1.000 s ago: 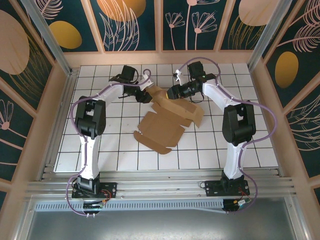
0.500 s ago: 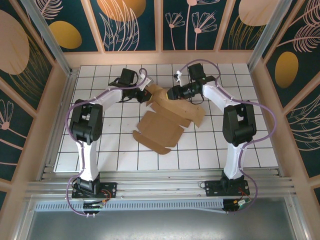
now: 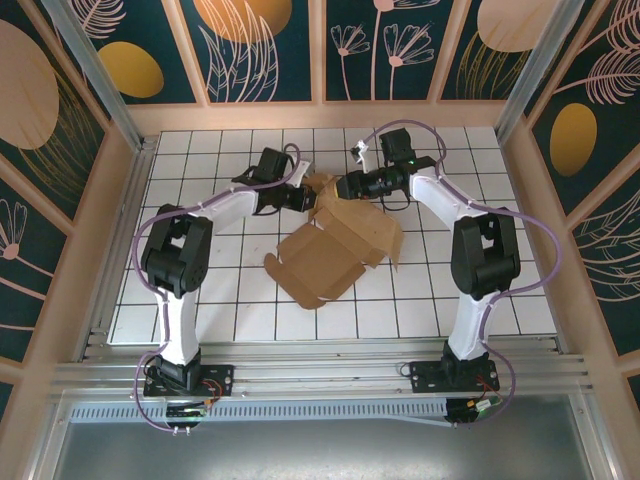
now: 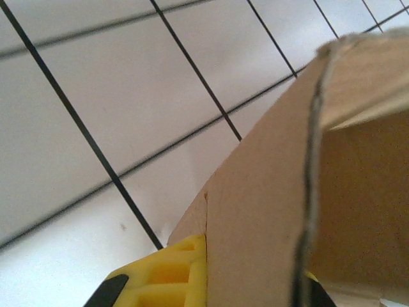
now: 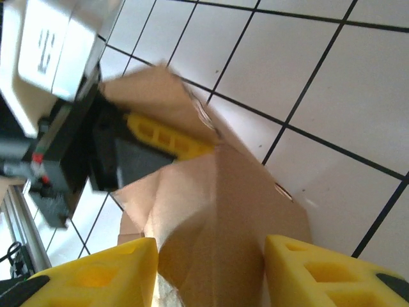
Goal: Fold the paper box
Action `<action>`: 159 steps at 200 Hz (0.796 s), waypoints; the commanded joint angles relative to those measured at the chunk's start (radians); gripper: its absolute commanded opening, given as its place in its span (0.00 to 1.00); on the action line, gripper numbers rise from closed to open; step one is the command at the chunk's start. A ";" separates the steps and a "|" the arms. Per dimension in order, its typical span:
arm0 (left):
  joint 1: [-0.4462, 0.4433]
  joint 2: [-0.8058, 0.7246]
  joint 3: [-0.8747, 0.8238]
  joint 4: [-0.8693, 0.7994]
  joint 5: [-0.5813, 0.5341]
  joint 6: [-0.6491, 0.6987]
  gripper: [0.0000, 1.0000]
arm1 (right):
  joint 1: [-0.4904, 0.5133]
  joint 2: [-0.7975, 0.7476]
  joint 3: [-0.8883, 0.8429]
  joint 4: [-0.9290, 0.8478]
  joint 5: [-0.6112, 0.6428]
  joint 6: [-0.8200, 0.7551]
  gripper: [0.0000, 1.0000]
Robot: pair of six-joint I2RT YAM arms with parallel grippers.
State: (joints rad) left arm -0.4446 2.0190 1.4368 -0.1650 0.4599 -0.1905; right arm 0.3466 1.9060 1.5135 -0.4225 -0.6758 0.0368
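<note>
The paper box is a brown die-cut cardboard sheet lying mid-table, its far part bent up off the tiles. My left gripper is shut on the raised far flap. In the left wrist view that flap runs edge-on between the yellow fingers. My right gripper meets the same far corner from the right. Its yellow fingers stand apart, astride a creased hump of cardboard. The left gripper's finger shows clamped on the flap just beyond.
The white gridded table is walled by wooden rails and patterned panels. Both arms reach inward over the far half, their grippers nearly touching. Bare tiles lie to the near left and near right of the sheet.
The left gripper moved right to the far flap and shut on it. The sheet's far part has lifted and drawn inward, so it looks more compact. The right gripper shifted slightly.
</note>
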 commanded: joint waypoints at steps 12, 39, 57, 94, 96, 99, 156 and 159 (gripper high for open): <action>-0.049 -0.149 -0.119 0.165 0.002 -0.080 0.00 | 0.010 -0.021 0.002 -0.005 0.090 0.037 0.52; -0.054 -0.153 -0.138 0.158 -0.048 -0.025 0.00 | 0.011 -0.099 -0.040 0.022 0.118 0.033 0.53; -0.071 -0.154 -0.136 0.174 -0.030 -0.012 0.00 | 0.010 -0.141 -0.105 0.083 0.131 0.042 0.53; -0.110 -0.144 -0.163 0.219 -0.049 -0.048 0.12 | 0.010 -0.169 -0.199 0.176 0.134 0.068 0.52; -0.111 -0.144 -0.169 0.228 -0.045 -0.052 0.13 | 0.010 -0.169 -0.202 0.181 0.132 0.068 0.52; -0.113 -0.144 -0.175 0.240 -0.036 -0.060 0.15 | 0.010 -0.171 -0.209 0.187 0.131 0.068 0.52; -0.123 -0.151 -0.293 0.451 0.089 -0.159 0.35 | 0.010 -0.151 -0.231 0.197 0.132 0.039 0.51; -0.123 -0.150 -0.295 0.446 0.085 -0.155 0.36 | 0.011 -0.151 -0.232 0.197 0.133 0.038 0.51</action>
State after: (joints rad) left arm -0.5613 1.9118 1.1622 0.1642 0.4858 -0.3099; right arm 0.3542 1.7508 1.2942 -0.2577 -0.5644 0.0879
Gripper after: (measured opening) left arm 0.330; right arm 0.513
